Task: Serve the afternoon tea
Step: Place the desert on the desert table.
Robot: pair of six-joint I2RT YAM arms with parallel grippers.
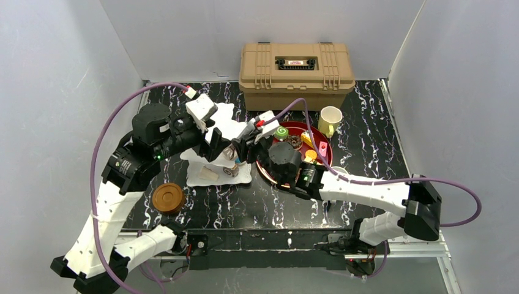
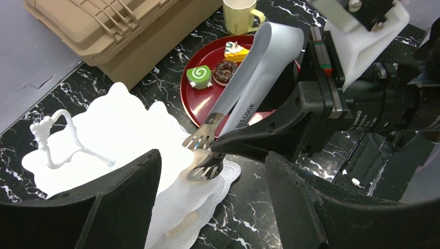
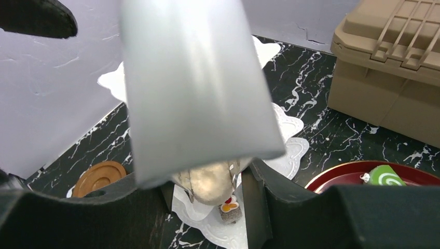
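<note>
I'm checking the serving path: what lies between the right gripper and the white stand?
The silver tongs held by the right gripper, tips over the white stand's edge; clearest in the left wrist view.

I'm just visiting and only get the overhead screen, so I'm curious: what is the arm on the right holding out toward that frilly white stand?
Observer: The left wrist camera shows it clearly: silver tongs, clamped in the right gripper.
Operator: Is there any food in them?
Observer: Yes. In that same view their tips hold a cream-coloured piece of food between them, over the rim of the white stand.
Operator: So nothing is served yet?
Observer: More than one piece is. The right wrist camera shows a small brown cake, orange on top, lying on a lower tier just below the tongs.
</note>
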